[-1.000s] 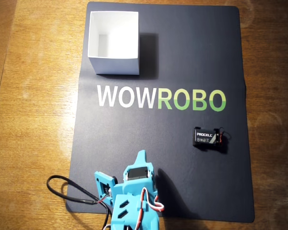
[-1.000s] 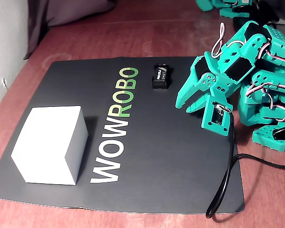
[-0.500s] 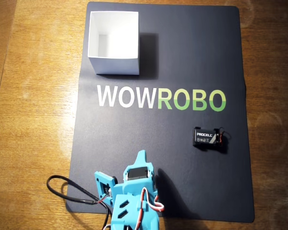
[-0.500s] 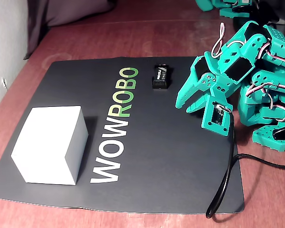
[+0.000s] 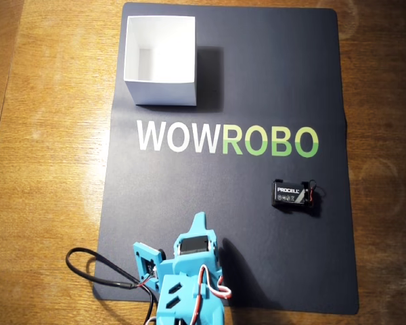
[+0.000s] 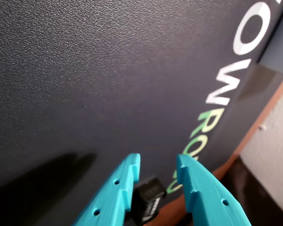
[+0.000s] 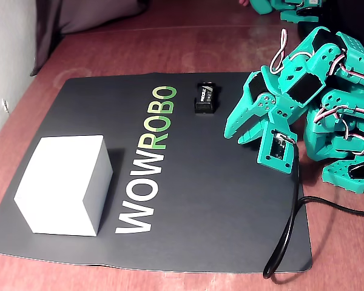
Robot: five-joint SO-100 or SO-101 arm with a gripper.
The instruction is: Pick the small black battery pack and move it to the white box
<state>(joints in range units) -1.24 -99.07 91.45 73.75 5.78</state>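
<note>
the battery [image 5: 291, 194] lies flat on the black mat [image 5: 257, 81], at about 4 o'clock in the overhead view, well apart from the box [image 5: 160, 89] at 11 o'clock. the gripper [image 6: 156, 162] hangs at 6 o'clock, its fingers spread, holding nothing, above the mat on the bench [image 5: 47, 135].

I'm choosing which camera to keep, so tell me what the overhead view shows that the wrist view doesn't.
Only the overhead view shows the white box with its open, empty inside, the whole dark mat on the wooden table, and the black cable by the arm. Only the wrist view shows the gripper close up, fingers apart with nothing between them. Both show the small black battery pack lying on the mat, and part of the WOWROBO lettering.
</note>
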